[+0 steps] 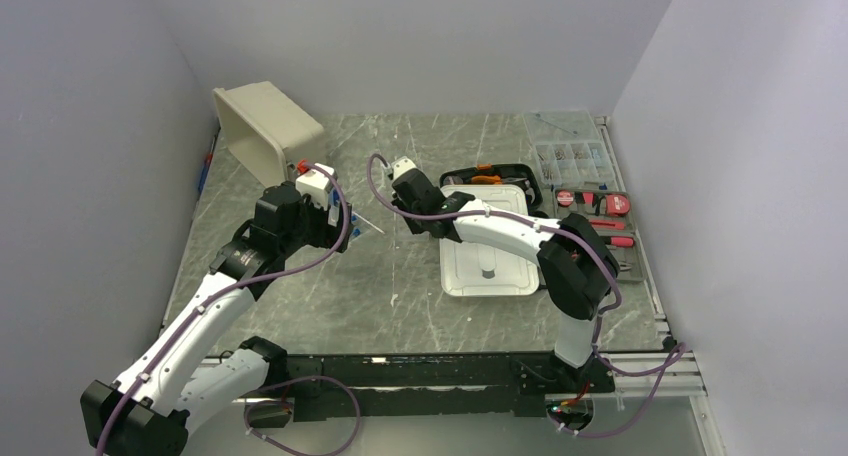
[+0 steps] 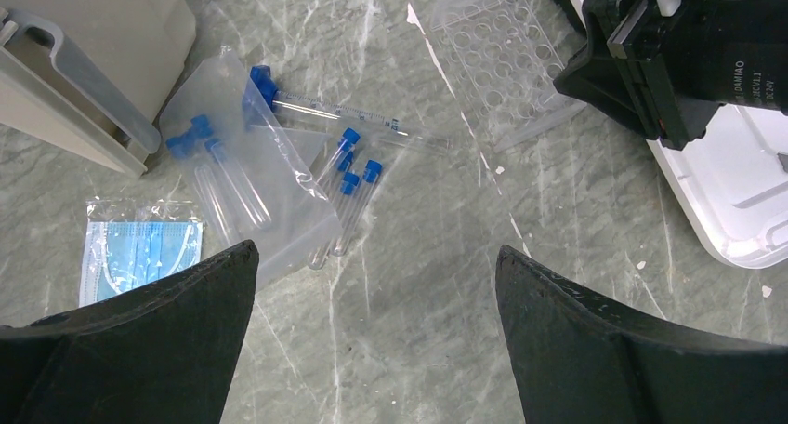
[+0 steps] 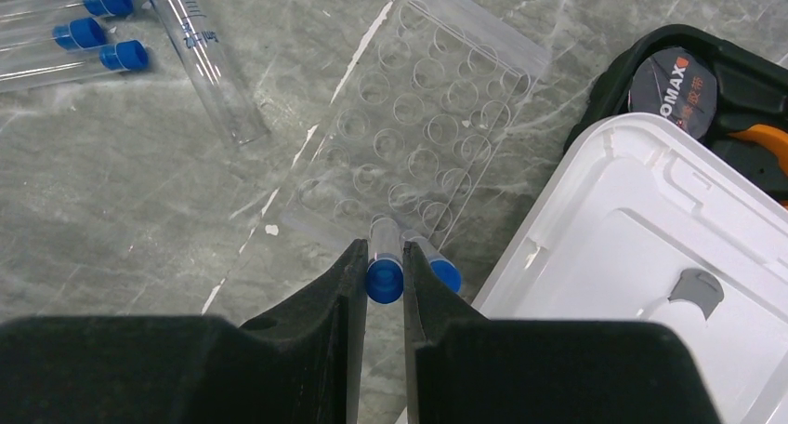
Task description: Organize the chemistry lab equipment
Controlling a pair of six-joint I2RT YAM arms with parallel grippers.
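The right claw is pinched narrow on a blue-capped tube, whose clear end reaches the nearest edge of the clear perforated rack. The rack lies flat on the bench towards its far edge, with a second capped tube just beside the held one and the white tray to the right. The left claw hangs wide apart and holds nothing, above the loose blue-capped tubes and a graduated clear tube. These lie left of the rack, with a light-blue packet further left near the beige bin at the far left corner.
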